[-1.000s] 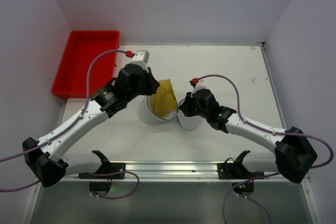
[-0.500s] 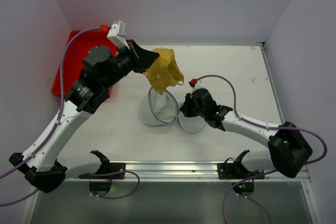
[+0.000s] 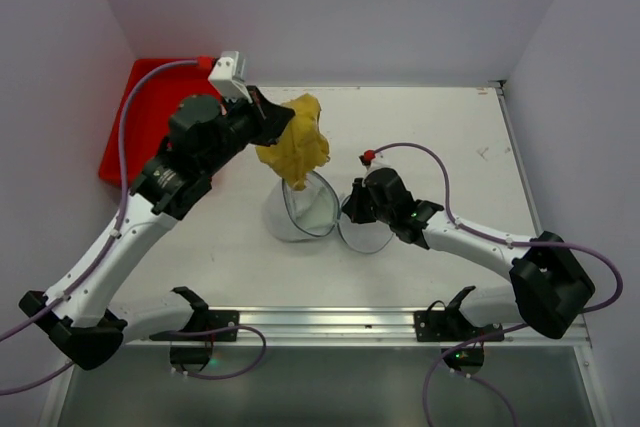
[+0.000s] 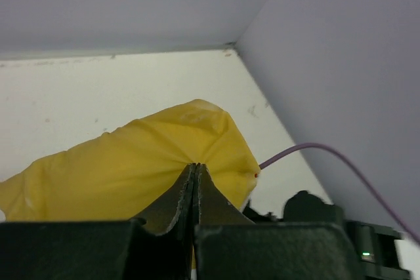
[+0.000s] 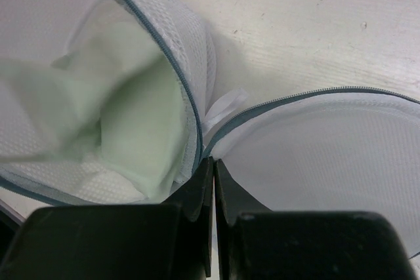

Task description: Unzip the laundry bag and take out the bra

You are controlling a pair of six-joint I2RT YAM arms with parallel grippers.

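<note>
The white mesh laundry bag (image 3: 300,209) lies open mid-table with its round lid (image 3: 365,232) flapped to the right. My left gripper (image 3: 277,127) is shut on the yellow bra (image 3: 293,142) and holds it in the air above the bag's far rim; the pinch shows in the left wrist view (image 4: 194,165) with the bra (image 4: 131,162) bunched around it. My right gripper (image 3: 350,207) is shut on the bag where lid and body join, as the right wrist view (image 5: 212,160) shows at the zip hinge. A pale green item (image 5: 131,129) lies inside the bag (image 5: 190,44).
A red plastic tray (image 3: 150,132) stands at the far left, partly behind my left arm. White walls close in the table (image 3: 450,127) at the back and both sides.
My left gripper lifted the yellow bra up out of the bag, then drifted slightly left and toward me with it. The right gripper kept its hold on the bag.
</note>
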